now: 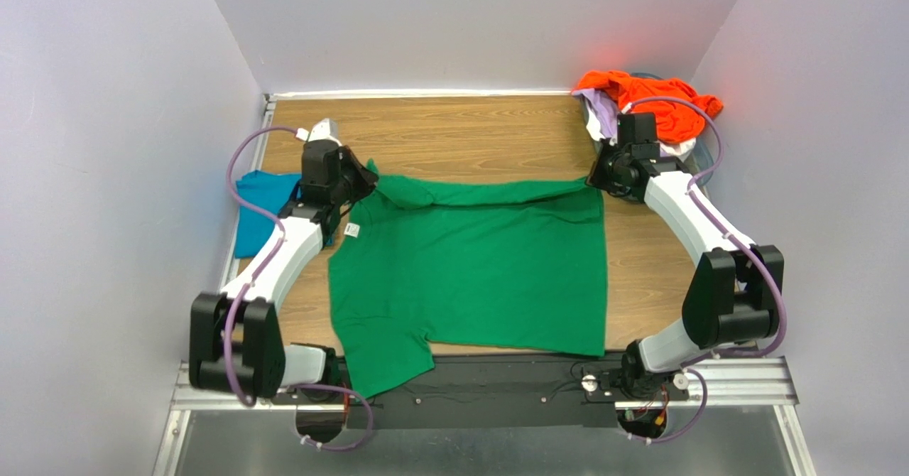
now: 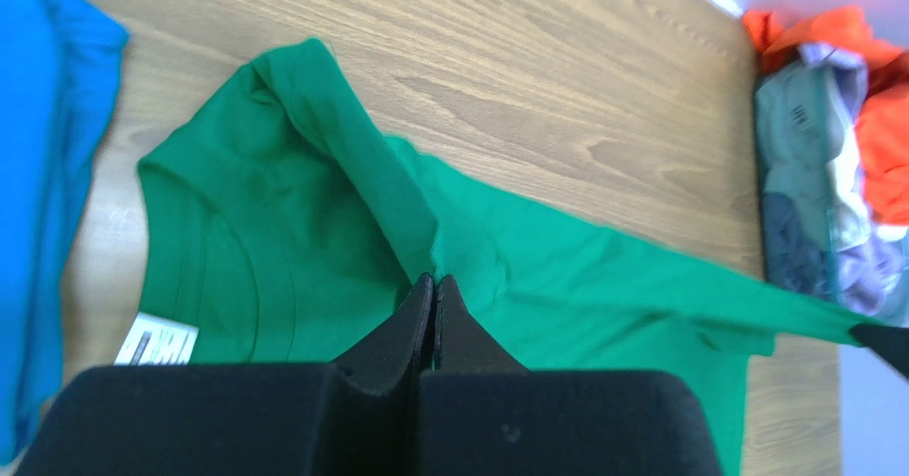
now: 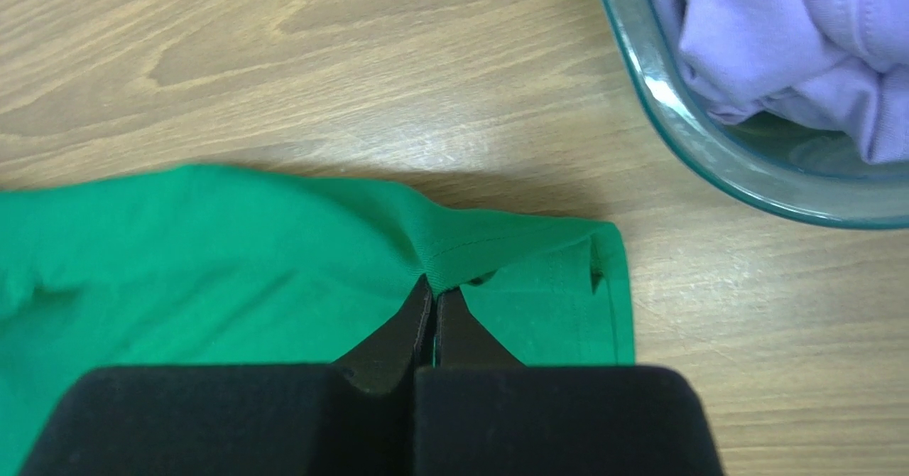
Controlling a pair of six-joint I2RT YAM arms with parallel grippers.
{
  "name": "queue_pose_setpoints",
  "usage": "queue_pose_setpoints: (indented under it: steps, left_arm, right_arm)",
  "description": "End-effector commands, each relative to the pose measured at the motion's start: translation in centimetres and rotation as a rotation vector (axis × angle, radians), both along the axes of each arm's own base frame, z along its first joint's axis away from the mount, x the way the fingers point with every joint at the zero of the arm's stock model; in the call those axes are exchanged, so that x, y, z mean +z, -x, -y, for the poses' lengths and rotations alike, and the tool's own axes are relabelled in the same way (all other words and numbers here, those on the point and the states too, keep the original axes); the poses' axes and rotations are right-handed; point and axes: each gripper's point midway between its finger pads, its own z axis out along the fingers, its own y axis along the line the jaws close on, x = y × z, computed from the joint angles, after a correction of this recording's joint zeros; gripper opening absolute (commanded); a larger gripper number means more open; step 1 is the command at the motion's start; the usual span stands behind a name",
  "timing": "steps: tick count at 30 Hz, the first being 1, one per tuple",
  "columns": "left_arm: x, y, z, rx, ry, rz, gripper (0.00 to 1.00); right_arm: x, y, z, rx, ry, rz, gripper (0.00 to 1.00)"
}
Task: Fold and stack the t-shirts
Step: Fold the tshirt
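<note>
1. Folding the green t-shirt (image 1: 469,268) is, as I judge it, the step in hand. It lies spread over the middle of the table (image 1: 469,135), neck end to the left and hem to the right. Its far long edge is raised a little and turned toward the near side.
2. The left gripper (image 2: 434,284) has its jaws pressed together on a ridge of green cloth at the shoulder end. The right gripper (image 3: 432,293) is clamped on the far corner of the hem.
3. The next move, I think, is to carry both pinched points toward the near side together and at the same height. The cloth between them should stay stretched, so that the far edge comes down straight along the near edge without a slack belly.
4. At the near edge, the near sleeve (image 1: 386,361) already hangs over the table edge onto the black rail (image 1: 501,375). The pull should stop early enough not to drag more cloth off.
5. For room, the bare wood behind the shirt is open.
   - On the left, the teal-blue shirt (image 1: 259,212) lies at the table's left edge, just beside the left arm.
   - On the right, the basket (image 3: 694,146) stands near the right gripper, holding the lavender shirt (image 3: 790,50) and the orange shirt (image 1: 653,101).
</note>
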Motion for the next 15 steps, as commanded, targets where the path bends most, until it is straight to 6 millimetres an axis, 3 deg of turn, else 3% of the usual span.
queue_pose_setpoints:
  steps: [1, 6, 11, 15]
  left_arm:
    - [1.2, 2.2, -1.3, 0.104, 0.025, -0.004, 0.0]
    - [1.1, 5.0, -2.2, 0.153, 0.037, -0.02, 0.0]
    - [1.1, 6.7, -2.9, 0.173, 0.027, -0.015, 0.0]
    - [-0.2, 8.1, -2.2, 0.133, 0.047, -0.047, 0.0]
  right_arm:
    - [-0.3, 1.0, 1.4, -0.035, 0.062, -0.028, 0.01]
    - [0.2, 1.3, 2.8, -0.074, 0.123, -0.026, 0.01]
    - [0.0, 1.5, 2.3, -0.048, 0.105, -0.036, 0.01]
    - [-0.6, 2.0, 2.4, -0.05, 0.113, -0.053, 0.01]
